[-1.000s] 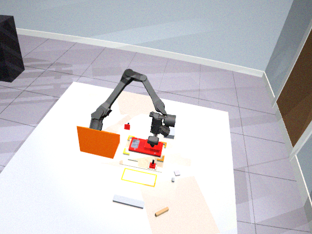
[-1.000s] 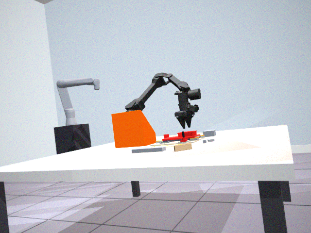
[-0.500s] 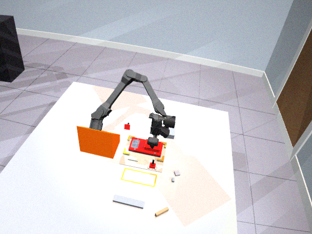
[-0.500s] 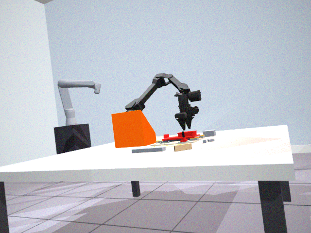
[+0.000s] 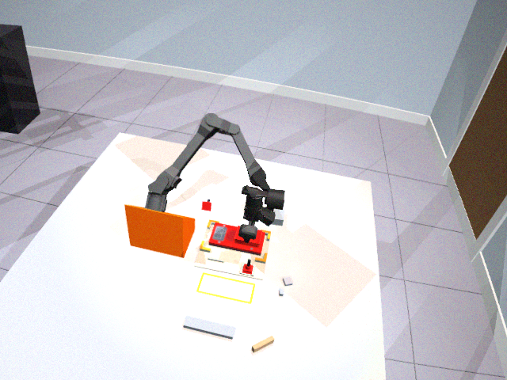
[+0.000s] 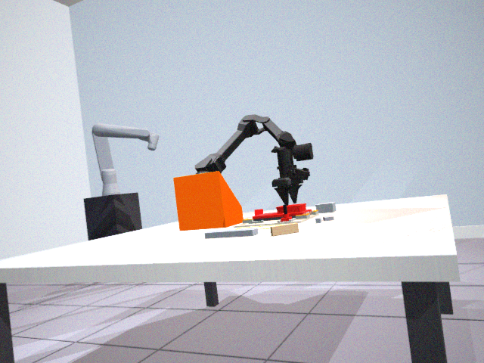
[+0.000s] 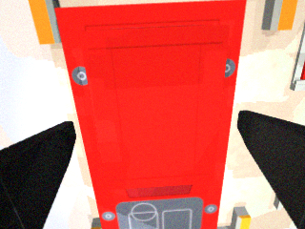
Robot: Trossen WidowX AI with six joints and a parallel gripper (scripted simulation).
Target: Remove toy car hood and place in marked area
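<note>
A bare robotics lab or test room, by the look of it: plain pale walls, a grey tiled floor [image 6: 242, 328], and a white table [image 6: 390, 249] carrying a dark robot arm [image 6: 234, 142]. A second grey arm [image 6: 102, 152] stands on a black pedestal [image 6: 113, 215] by the wall.

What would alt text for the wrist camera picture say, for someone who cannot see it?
A flat red toy car fills the middle, seen from straight above, with the open claw holding nothing, its two black fingers on either side of the car. Orange corner blocks sit by the car's far end.
</note>
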